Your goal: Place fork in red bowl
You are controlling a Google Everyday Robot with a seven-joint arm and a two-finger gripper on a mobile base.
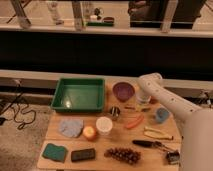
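Note:
My white arm reaches in from the right, and my gripper (142, 98) hangs shut over the back of the table, just right of the purple bowl (123, 91). I see nothing held in it. The fork (133, 107), thin and pale, lies on the table just in front of the gripper and slightly to its left. Only an orange-red sliver of the red bowl (153, 101) shows past the wrist; the arm hides the remainder.
A green tray (79, 94) fills the back left. In front lie an orange carrot (133, 121), a yellowish utensil (155, 133), a black-handled utensil (145, 144), a blue object (161, 115), a white cup (104, 125), grapes (122, 155) and a blue cloth (71, 126).

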